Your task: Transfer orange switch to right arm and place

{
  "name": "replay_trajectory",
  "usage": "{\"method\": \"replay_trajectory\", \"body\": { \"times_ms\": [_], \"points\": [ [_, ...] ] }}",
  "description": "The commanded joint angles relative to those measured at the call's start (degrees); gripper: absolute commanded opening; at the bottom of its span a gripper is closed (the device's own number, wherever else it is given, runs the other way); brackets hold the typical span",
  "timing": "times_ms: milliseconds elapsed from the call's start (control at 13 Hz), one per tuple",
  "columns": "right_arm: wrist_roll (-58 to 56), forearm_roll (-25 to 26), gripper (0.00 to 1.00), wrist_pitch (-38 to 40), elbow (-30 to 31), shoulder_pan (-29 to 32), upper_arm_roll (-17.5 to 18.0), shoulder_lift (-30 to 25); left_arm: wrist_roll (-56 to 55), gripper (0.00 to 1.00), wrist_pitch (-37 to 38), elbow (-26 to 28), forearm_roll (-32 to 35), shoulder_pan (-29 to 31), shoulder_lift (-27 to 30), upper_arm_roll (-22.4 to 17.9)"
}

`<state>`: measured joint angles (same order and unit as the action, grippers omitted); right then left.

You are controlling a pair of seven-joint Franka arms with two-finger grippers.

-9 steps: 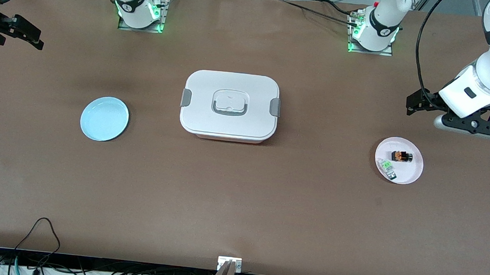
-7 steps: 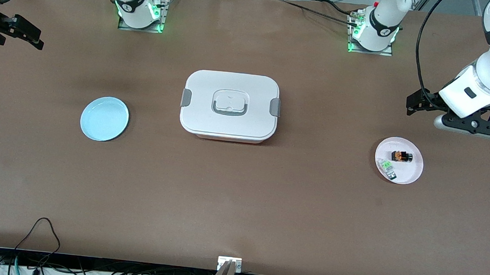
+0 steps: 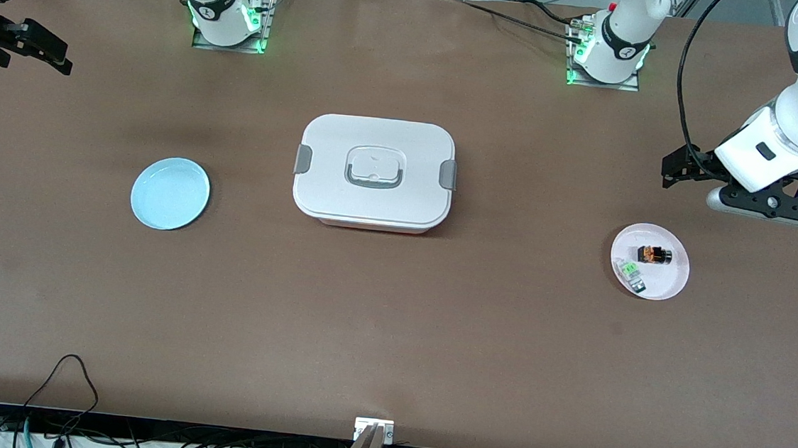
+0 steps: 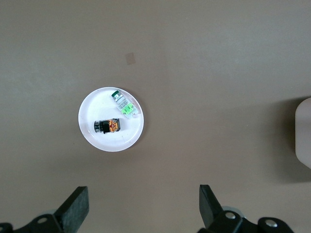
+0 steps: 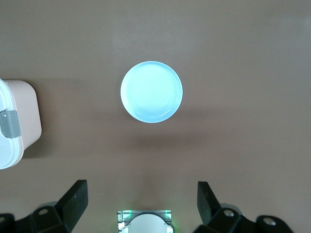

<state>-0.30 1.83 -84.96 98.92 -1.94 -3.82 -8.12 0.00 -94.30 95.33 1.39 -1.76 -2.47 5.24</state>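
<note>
Right pincer (image 3: 28, 49) has barely moved; orange switch (image 3: 653, 255) unmoved.

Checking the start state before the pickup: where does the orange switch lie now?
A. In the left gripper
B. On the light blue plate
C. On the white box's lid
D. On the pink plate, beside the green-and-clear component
D: the orange switch lies on the pink plate beside the green-and-clear component.

Plates: two, pink plate (image 3: 672, 282) and blue plate (image 3: 170, 193)
Components: two, orange switch (image 3: 653, 255) and green-and-clear component (image 3: 631, 274)
Lidded white box (image 3: 374, 172): one
Arms: two
</note>
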Motion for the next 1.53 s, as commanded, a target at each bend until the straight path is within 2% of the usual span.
{"method": "replay_trajectory", "body": {
  "times_ms": [0, 1457],
  "points": [
    [-0.67, -0.77, 1.00, 0.76, -0.66, -0.09, -0.39, 0.29, -0.61, 1.00, 0.87, -1.72, -0.51, 0.00, -0.69, -0.15],
    [-0.67, -0.51, 1.00, -0.12, -0.66, 0.00, -0.48, 1.17, -0.70, 1.00, 1.22, -1.64, -0.60, 0.97, -1.48, -0.23]
  ]
}}
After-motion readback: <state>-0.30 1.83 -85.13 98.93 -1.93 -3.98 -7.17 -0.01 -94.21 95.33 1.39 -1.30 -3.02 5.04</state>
